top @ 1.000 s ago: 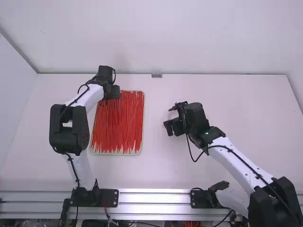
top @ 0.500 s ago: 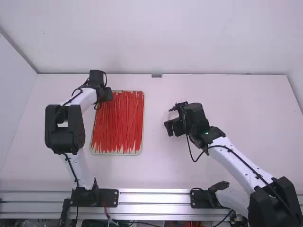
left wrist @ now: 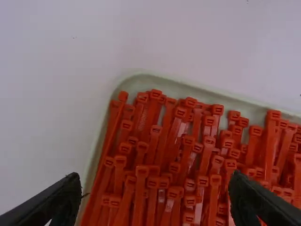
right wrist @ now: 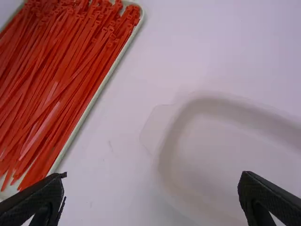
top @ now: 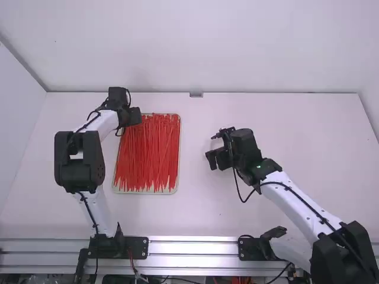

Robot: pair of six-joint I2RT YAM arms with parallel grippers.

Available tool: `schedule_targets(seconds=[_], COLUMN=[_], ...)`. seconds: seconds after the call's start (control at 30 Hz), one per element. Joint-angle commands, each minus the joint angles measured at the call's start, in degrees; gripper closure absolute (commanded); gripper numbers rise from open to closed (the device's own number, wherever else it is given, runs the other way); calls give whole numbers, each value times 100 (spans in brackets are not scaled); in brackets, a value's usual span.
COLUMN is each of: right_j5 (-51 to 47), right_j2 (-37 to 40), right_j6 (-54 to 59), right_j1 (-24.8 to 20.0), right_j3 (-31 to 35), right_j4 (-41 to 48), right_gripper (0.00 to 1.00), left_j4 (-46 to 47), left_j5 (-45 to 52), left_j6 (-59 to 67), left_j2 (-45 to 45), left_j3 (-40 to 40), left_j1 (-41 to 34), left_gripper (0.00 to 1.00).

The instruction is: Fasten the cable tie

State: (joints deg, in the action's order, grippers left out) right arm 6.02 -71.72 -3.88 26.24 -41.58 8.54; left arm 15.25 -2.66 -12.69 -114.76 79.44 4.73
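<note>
A heap of red cable ties (top: 148,154) lies lengthwise in a pale tray (top: 145,191) left of the table's middle. My left gripper (top: 127,116) hangs open over the tray's far left corner. In the left wrist view its fingers (left wrist: 56,205) stand wide apart above the ties' heads (left wrist: 178,165), holding nothing, with the tray rim (left wrist: 141,82) just beyond. My right gripper (top: 215,152) is open over an empty white tray to the right of the ties. In the right wrist view the ties (right wrist: 51,80) and tray edge (right wrist: 92,110) lie off to one side.
White walls close the table at the back and left. A small grey tab (top: 196,94) sits at the back edge. An empty white tray sits right of the ties' tray, under the right gripper. A soft grey shadow (right wrist: 221,141) falls under the right gripper.
The left gripper has shifted left, from over the tray's far edge to its far left corner. The right arm has stayed put.
</note>
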Motion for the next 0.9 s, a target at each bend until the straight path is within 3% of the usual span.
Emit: schedule_targets(seconds=[0.0,0.5,0.63,0.87], right_j5=[-24,-4,2,0], right_j2=[68,57,57,57], right_j6=[26,22,22,22], right_j1=[4,2,2,13], right_j3=[-146,-81,-81,-81], right_j4=[-42,-76,-72,-55], right_gripper=[1,2,2,1], left_j4=[11,-299,-332,-323], left_j5=[68,267,267,125], left_j6=[-101,-101,-101,-170], left_j2=[-101,-439,-439,-442], left_j3=[-37,-37,-37,-39], left_j1=[-39,-55,-57,-61], left_gripper=[14,10,30,46])
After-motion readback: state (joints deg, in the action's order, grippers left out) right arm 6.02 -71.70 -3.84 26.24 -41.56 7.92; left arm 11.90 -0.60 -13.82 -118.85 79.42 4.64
